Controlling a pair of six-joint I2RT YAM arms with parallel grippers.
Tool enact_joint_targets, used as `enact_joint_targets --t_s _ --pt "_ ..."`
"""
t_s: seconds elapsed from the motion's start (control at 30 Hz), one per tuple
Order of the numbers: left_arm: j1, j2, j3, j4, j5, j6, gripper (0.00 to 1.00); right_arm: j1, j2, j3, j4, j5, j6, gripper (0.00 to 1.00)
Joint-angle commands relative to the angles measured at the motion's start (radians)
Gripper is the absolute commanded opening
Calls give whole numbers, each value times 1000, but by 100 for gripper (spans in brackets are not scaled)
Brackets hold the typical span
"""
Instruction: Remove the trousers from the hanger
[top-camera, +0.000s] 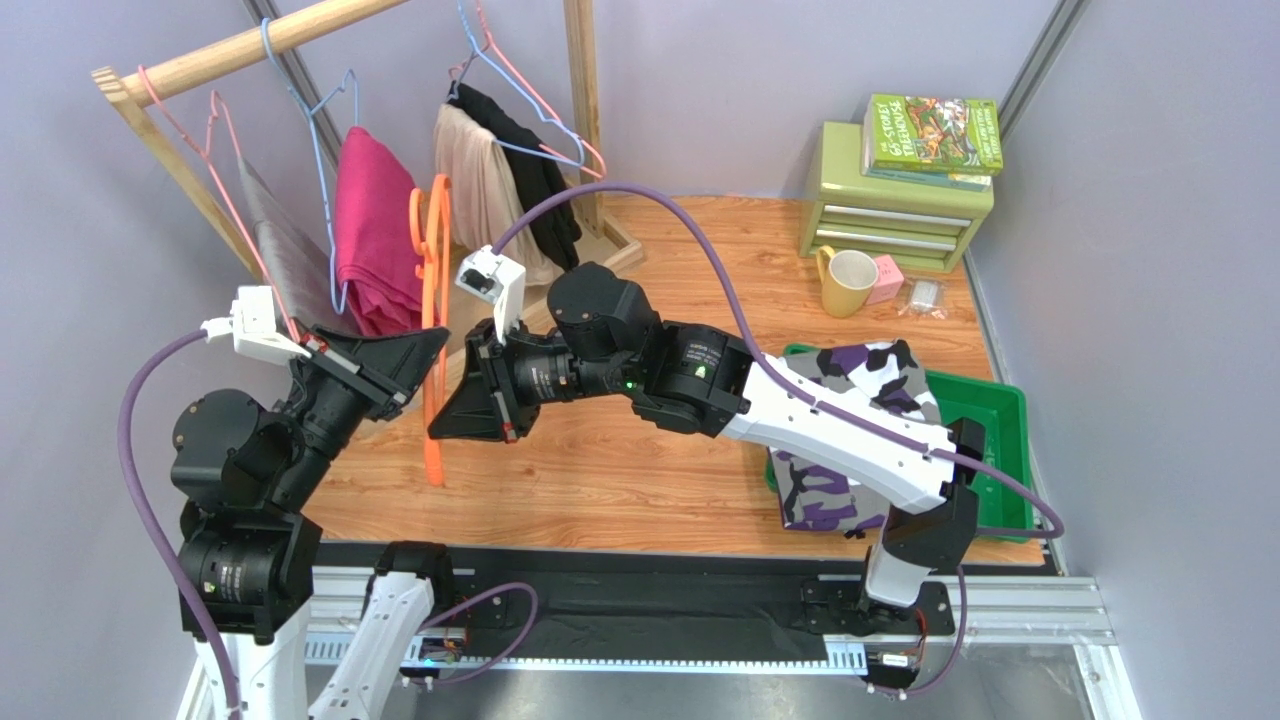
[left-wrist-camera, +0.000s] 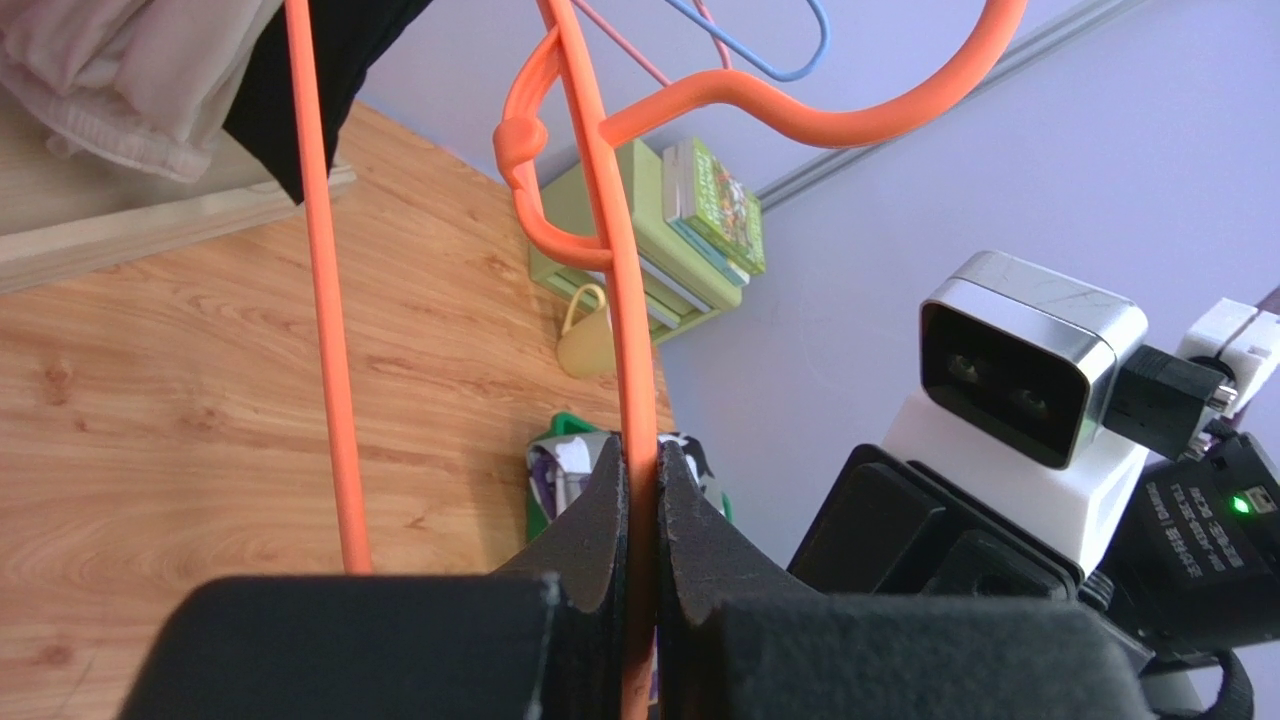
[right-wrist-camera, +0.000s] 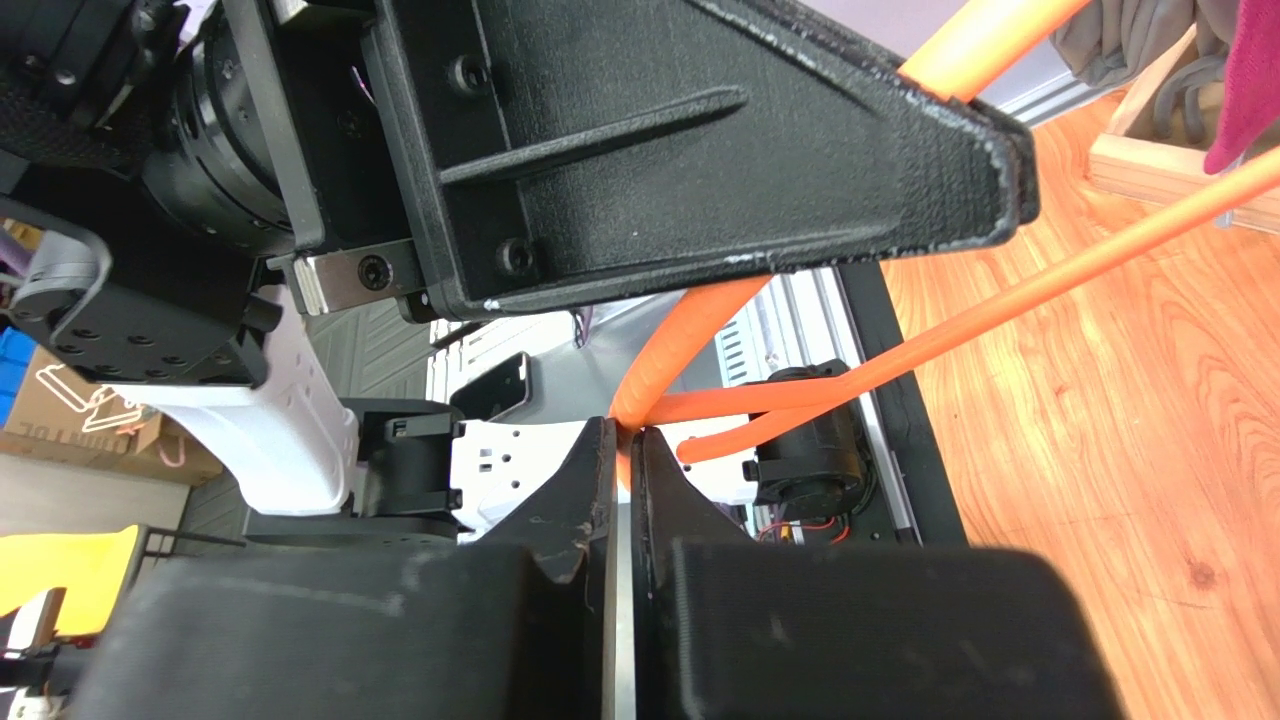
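Top external: orange hanger (top-camera: 440, 225) between left tool (top-camera: 428, 348), right tool (top-camera: 451, 413).

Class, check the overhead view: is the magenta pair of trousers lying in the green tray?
No, the magenta trousers hang from the wooden rail, while the camouflage trousers lie on the green tray.

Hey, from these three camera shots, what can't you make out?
Left wrist view: the lower end of the hanger vanishes inside the left gripper and off the bottom edge.
Right wrist view: the left gripper fills the upper frame; the pink trousers are a sliver cut off at the corner.
Top view: the right arm covers the middle of the camouflage trousers.
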Motion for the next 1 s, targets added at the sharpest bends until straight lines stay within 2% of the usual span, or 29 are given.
enact_joint_targets --t_s 0.0,0.07,0.13,0.27,0.3,0.33,0.43,0.53,0.77,0.97 --pt "-4 7 -19 54 87 -33 6 -25 -58 3 91 -49 4 0" --pt "-4 4 -33 68 104 -43 6 -32 -61 2 90 -57 4 0" --pt "-4 7 -41 75 105 -55 0 -42 -66 0 88 -62 6 0" --pt "-4 9 -36 75 44 -66 0 -48 -96 -4 3 1 -28 2" --pt "-4 10 -24 72 26 -63 0 -51 -107 -6 -22 57 -37 6" --pt "-4 16 -16 69 -20 -58 0 -51 -135 -10 -47 88 -45 18" --pt "-4 50 25 45 -118 -67 0 -51 -213 -47 -145 196 -72 39" --pt "-4 117 83 5 -194 -89 0 -51 -294 -128 -192 303 -85 45" --pt "-4 318 206 78 -266 -63 0 -51 -619 -362 -229 469 -76 49" --pt "-4 507 384 138 -334 -14 0 -49 -790 -515 -292 538 -33 50"
